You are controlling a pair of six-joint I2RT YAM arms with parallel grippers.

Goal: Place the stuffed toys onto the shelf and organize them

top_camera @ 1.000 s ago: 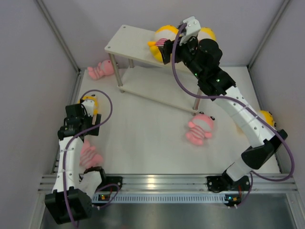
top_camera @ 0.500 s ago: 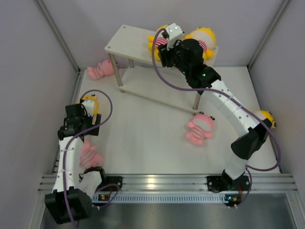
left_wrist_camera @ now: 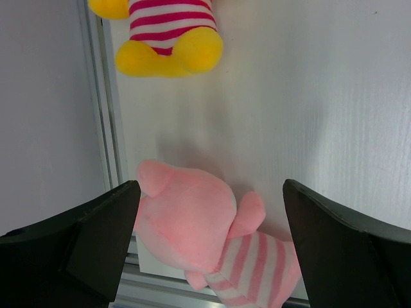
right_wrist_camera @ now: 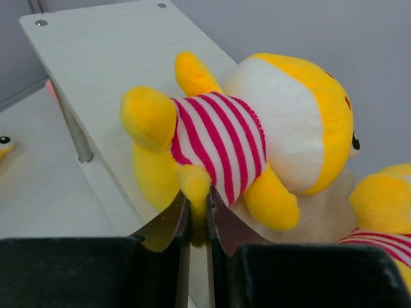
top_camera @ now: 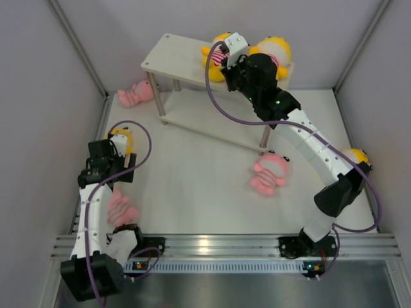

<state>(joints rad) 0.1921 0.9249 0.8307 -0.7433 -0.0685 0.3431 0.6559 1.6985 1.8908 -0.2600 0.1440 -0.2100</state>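
The right gripper (right_wrist_camera: 198,215) is pinching one limb of a yellow toy (right_wrist_camera: 257,147), its jaws nearly closed. This toy is lying on the top board of the shelf (right_wrist_camera: 109,58), toward the right end, just beside a second yellow toy (top_camera: 275,50). The left gripper (left_wrist_camera: 209,192) is hanging wide open above a pink toy (left_wrist_camera: 192,224) at the near left edge of the table (left_wrist_camera: 308,96). A second pink toy (top_camera: 270,173) is lying right of centre.

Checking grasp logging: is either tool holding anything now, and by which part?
Right tool pinches a yellow stuffed toy by one small yellow limb, atop the shelf. Left tool is open, holding nothing.
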